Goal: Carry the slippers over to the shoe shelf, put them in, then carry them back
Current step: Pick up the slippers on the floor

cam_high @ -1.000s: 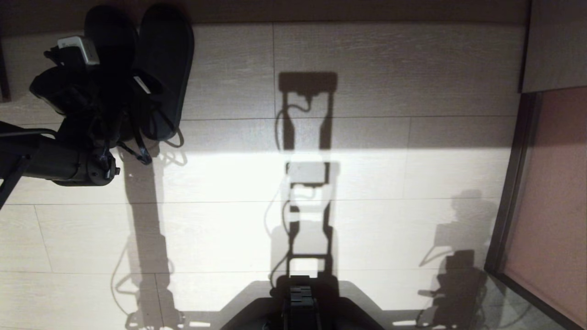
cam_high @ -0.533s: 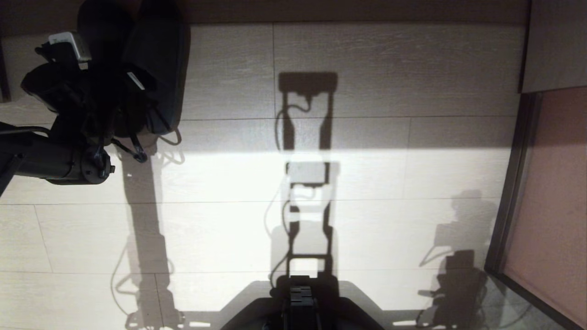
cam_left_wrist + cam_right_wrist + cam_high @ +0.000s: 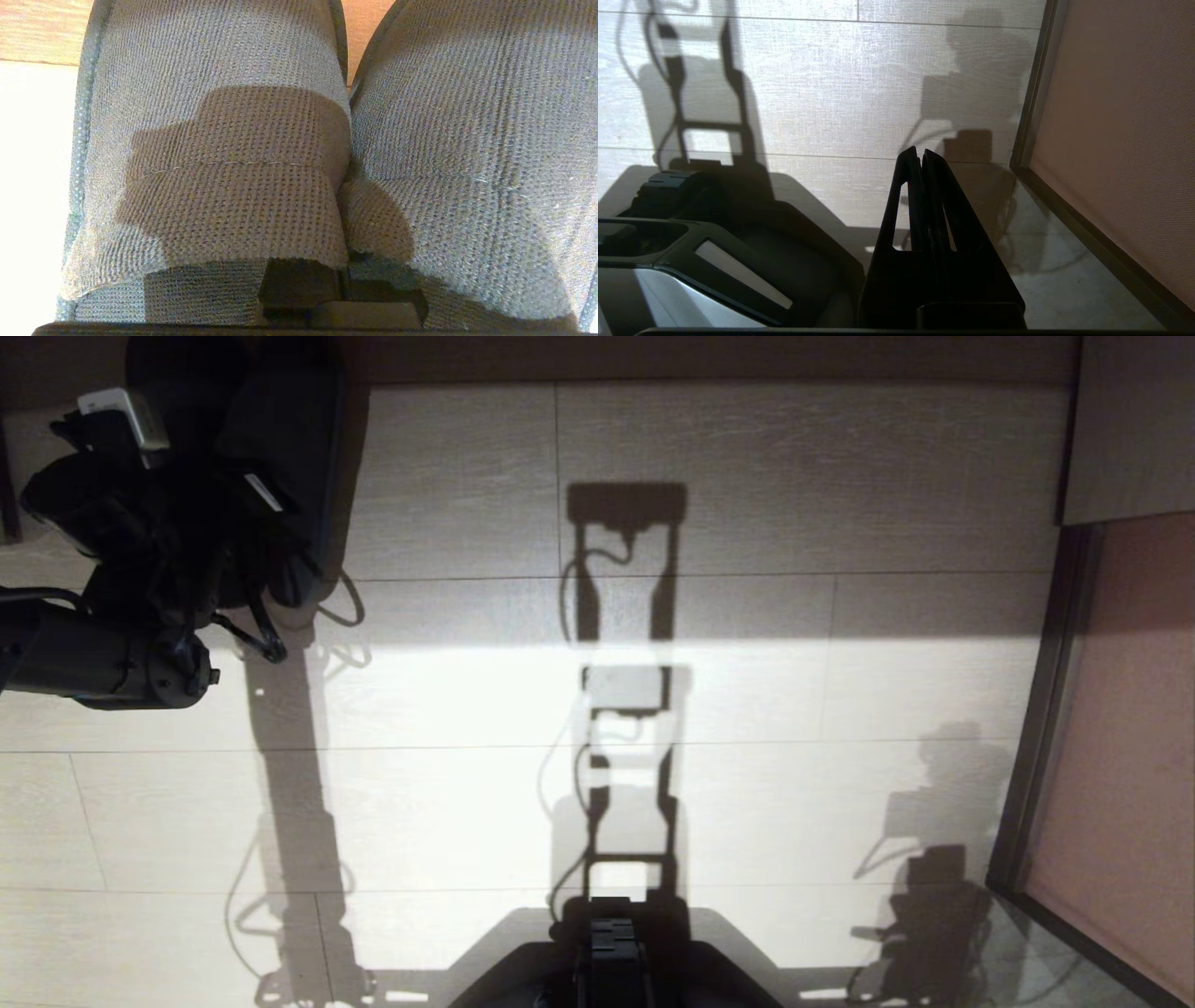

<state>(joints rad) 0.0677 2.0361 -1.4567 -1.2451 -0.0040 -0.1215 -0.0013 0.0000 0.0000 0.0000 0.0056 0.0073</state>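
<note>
Now the left hand [image 3: 343,284] has squeezed shut on the inner edges of the two soft, dark charcoal fabric slippers [image 3: 280,457], which have slid toward the upper left of the frame. The carry can likely begin. The right hand [image 3: 920,156] rests together, empty.

Your head view shows a bright band of light across the middle of the floor [image 3: 747,709], washed nearly white, while the far strip lies dim. Hard-edged shadows of the robot's frame fall forward, so the light comes from behind you. The slippers [image 3: 280,476] at the floor's far left corner read as near-black silhouettes. Your left wrist view is sharp on the weave, with floor glare at one edge.
</note>
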